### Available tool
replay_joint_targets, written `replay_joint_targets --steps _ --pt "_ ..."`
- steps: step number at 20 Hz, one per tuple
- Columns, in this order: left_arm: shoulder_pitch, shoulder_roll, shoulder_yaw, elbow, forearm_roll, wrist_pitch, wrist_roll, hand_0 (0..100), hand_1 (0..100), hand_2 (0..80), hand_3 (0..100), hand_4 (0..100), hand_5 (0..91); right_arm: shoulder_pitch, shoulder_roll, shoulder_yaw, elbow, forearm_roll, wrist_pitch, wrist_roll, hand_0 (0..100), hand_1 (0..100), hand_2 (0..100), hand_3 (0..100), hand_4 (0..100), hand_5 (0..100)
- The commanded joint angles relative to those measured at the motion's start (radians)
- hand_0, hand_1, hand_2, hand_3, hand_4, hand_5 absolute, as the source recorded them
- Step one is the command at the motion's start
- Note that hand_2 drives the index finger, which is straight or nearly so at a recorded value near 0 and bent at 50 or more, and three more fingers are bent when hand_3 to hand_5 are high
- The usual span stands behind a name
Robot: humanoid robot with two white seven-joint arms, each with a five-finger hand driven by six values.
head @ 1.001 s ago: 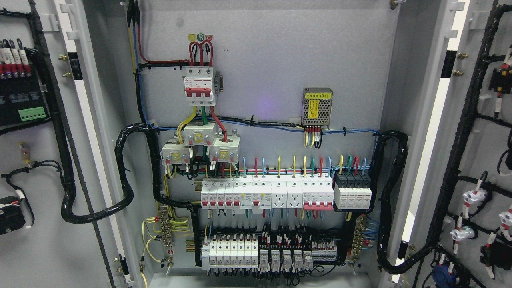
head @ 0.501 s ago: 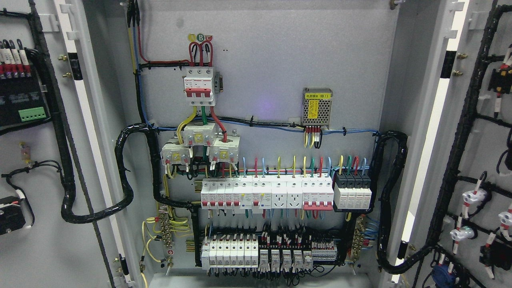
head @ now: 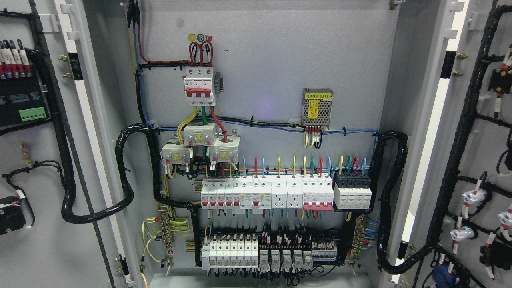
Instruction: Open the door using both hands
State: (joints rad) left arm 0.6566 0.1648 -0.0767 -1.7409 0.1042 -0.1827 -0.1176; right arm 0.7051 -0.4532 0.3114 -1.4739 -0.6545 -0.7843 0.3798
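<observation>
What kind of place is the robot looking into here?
Probably an electrical control cabinet, with both doors open. White circuit breakers sit in rows on its grey back panel, thick black cable bundles loop down the sides, and more wiring runs over the right door's inner face.

You face bare grey back panel (head: 280, 52) across the cabinet's upper right, open to reach. Below, rows of white breakers (head: 266, 194) crowd the width. Thick black cable looms (head: 124, 172) flank both sides, beside the swung-open grey metal doors (head: 40, 248).
</observation>
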Motion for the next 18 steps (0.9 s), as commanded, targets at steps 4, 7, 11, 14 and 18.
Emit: replay_joint_targets --steps 4,7,11,14,18 --pt "0.13 0.009 0.0 0.252 -0.017 0.334 -0.019 12 39 0.0 0 0 0.0 0.008 0.128 0.184 0.587 0.042 -0.047 -0.001 12 39 0 0 0 0" --pt "0.11 0.033 -0.006 0.413 -0.018 0.342 -0.02 12 39 0.0 0 0 0.0 -0.021 0.188 0.18 0.76 0.096 -0.038 -0.002 12 39 0 0 0 0" --pt "0.046 0.035 -0.034 0.65 -0.046 0.339 -0.034 12 39 0.0 0 0 0.0 -0.152 0.312 0.167 1.057 0.125 -0.024 -0.012 12 39 0 0 0 0" --pt "-0.043 -0.02 -0.028 0.892 -0.155 0.322 -0.069 12 39 0.0 0 0 0.0 -0.26 0.395 0.158 1.274 0.125 0.016 -0.016 12 39 0 0 0 0" --pt "-0.184 -0.071 -0.031 1.203 -0.181 0.255 -0.076 12 39 0.0 0 0 0.0 -0.366 0.459 0.118 1.411 0.128 0.123 -0.041 12 39 0 0 0 0"
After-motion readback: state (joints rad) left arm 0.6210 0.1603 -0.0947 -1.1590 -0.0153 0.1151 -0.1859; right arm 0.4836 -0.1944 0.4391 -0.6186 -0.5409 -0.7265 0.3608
